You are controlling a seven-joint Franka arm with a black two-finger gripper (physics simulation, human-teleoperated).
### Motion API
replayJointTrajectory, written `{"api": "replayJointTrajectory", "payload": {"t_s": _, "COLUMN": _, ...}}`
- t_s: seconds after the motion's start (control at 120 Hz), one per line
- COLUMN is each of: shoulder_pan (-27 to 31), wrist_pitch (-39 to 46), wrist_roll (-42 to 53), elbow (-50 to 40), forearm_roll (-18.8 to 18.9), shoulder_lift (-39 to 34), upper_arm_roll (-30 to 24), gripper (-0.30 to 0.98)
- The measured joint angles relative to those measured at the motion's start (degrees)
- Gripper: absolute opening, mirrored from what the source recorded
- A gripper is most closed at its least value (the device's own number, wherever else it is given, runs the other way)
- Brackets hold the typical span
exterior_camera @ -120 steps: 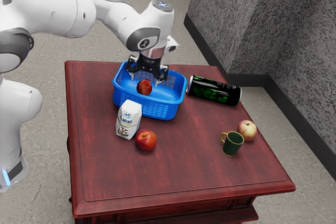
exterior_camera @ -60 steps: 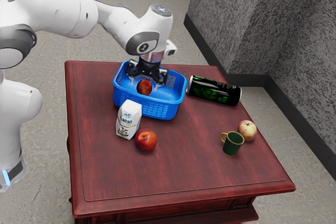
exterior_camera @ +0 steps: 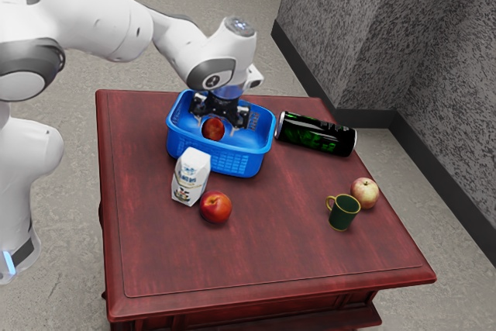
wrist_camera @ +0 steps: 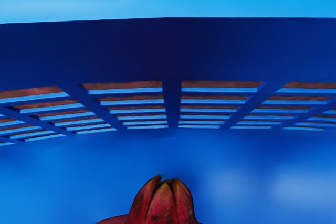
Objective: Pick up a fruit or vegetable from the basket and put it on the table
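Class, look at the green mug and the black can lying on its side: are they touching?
Apart. The exterior view shows bare red tabletop between the green mug and the black can.

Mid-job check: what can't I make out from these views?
- Red fruit: part is cut off by the wrist view's lower edge.
- Gripper's contact with it: exterior view, too small to tell.
- Basket's near floor: exterior view, hidden by its wall.
- Carton's fine print: exterior view, too small.
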Motion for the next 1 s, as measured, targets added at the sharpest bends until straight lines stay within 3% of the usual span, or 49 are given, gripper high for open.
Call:
{"api": "replayJointTrajectory", "payload": {"t_s": 0.633, "shoulder_pan": 1.4, "wrist_pitch": 1.9, "wrist_roll": -0.4, "elbow": -1.2, "forearm_roll": 0.0, "shoulder_lift": 0.7, "upper_arm_roll": -1.4, "gripper": 0.60}}
{"api": "replayJointTrajectory", "payload": {"t_s": 0.683, "shoulder_pan": 2.1, "wrist_pitch": 2.1, "wrist_roll": -0.4, "elbow": -1.2, "forearm_roll": 0.0, "shoulder_lift": 0.7, "upper_arm_roll": -2.0, "gripper": 0.65}}
{"api": "replayJointTrajectory", "payload": {"t_s": 0.775, "shoulder_pan": 4.6, "wrist_pitch": 2.6, "wrist_roll": -0.1, "elbow": -1.2, "forearm_roll": -0.4, "shoulder_lift": 0.6, "upper_arm_roll": -4.8, "gripper": 0.88}}
{"api": "replayJointTrajectory", "payload": {"t_s": 0.85, "shoulder_pan": 4.9, "wrist_pitch": 2.7, "wrist_roll": 0.2, "elbow": -1.1, "forearm_roll": -0.6, "shoulder_lift": 0.5, "upper_arm_roll": -5.3, "gripper": 0.93}}
{"api": "replayJointTrajectory", "payload": {"t_s": 1.0, "shoulder_pan": 4.5, "wrist_pitch": 1.7, "wrist_roll": 0.2, "elbow": -0.4, "forearm_roll": -0.1, "shoulder_lift": 0.5, "upper_arm_roll": -5.3, "gripper": 0.76}}
